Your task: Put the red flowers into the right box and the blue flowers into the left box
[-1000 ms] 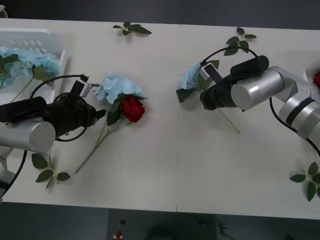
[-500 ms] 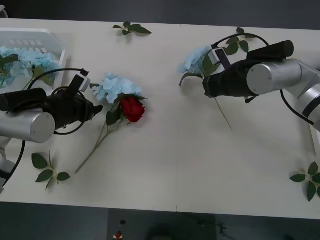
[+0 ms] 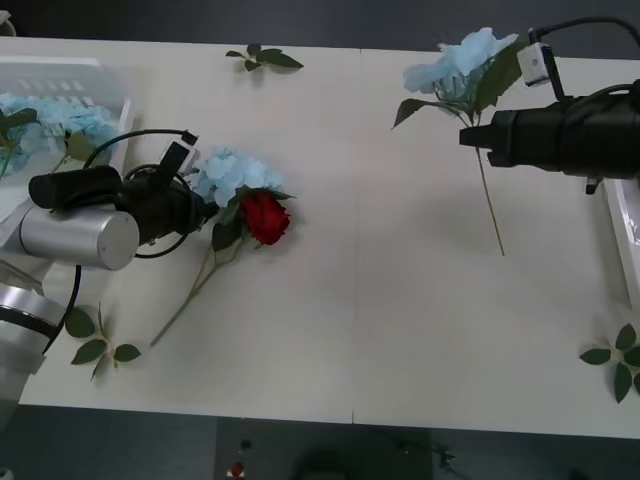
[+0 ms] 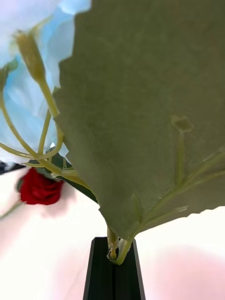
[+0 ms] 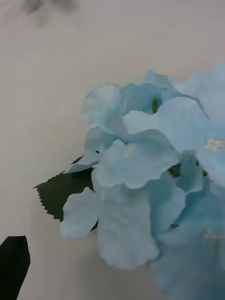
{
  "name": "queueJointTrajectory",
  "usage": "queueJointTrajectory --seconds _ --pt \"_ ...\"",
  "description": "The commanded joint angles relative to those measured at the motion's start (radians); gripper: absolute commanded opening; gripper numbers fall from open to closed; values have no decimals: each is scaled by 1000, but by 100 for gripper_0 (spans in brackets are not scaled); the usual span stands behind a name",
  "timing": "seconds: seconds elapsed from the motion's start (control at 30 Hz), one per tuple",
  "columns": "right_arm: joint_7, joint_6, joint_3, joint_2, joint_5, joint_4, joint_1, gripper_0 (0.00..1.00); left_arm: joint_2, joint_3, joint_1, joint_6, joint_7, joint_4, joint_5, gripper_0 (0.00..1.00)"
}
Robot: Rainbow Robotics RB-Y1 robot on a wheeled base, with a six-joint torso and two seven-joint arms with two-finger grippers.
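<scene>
Black fingers of the right gripper (image 3: 468,135), upper right of the front view, are clamped on the stem of a raised blue flower (image 3: 462,62). Left gripper (image 3: 207,212), centre left, touches a blue flower (image 3: 228,173) beside the red flower (image 3: 265,217); its fingers are fully open.

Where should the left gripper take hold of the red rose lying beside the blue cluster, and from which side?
Probably on the bare stem below the red rose, coming down from above. The head touches the blue flower and leaves crowd it, while the stem lies flat, running towards the table's near left, clear of the left gripper.
</scene>
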Motion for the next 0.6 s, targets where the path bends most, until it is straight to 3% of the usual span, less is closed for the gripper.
queueJointTrajectory --seconds 0.03,0.27,0.43,0.6 --pt "158 39 -96 -17 -90 -108 72 0 -8 -37 -50 3 -28 13 -9 100" --pt "313 47 -179 -12 -238 -263 193 0 11 -8 15 22 -37 -90 20 100" --pt "365 29 -194 21 -291 -346 224 0 71 79 107 166 -49 -256 109 100" --pt "366 -5 -185 87 -276 -409 227 0 84 254 191 359 -144 -397 283 100"
